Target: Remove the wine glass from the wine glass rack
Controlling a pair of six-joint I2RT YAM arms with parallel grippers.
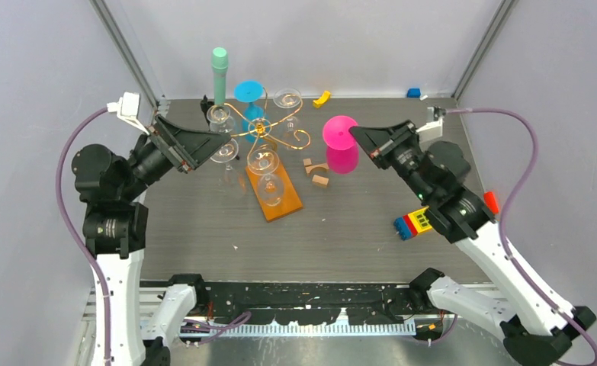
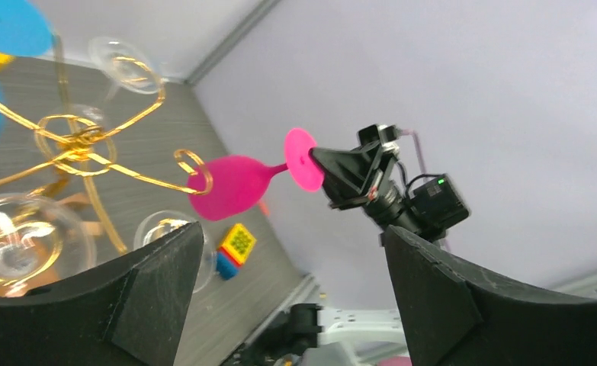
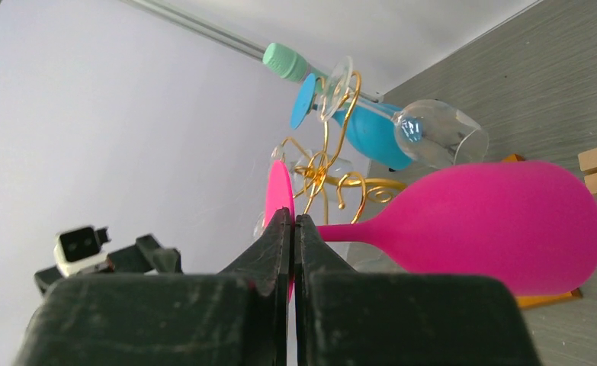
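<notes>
The pink wine glass (image 1: 342, 149) hangs in the air just right of the gold wire wine glass rack (image 1: 261, 133). My right gripper (image 1: 354, 131) is shut on the rim of its round foot. In the right wrist view the fingertips (image 3: 280, 229) pinch the thin pink disc, with stem and bowl (image 3: 493, 221) stretching right. The left wrist view shows the pink wine glass (image 2: 234, 185) level with a curled rack arm (image 2: 192, 164); whether they touch I cannot tell. My left gripper (image 1: 207, 139) is open at the rack's left side, with nothing between its fingers (image 2: 165, 259).
Clear glasses (image 1: 267, 162) and a blue glass (image 1: 251, 103) hang on the rack, which stands on an orange wooden base (image 1: 280, 204). A green-capped tube (image 1: 219, 72) stands behind it. Wooden blocks (image 1: 319, 174), a yellow piece (image 1: 322, 97) and a coloured brick stack (image 1: 413, 223) lie to the right.
</notes>
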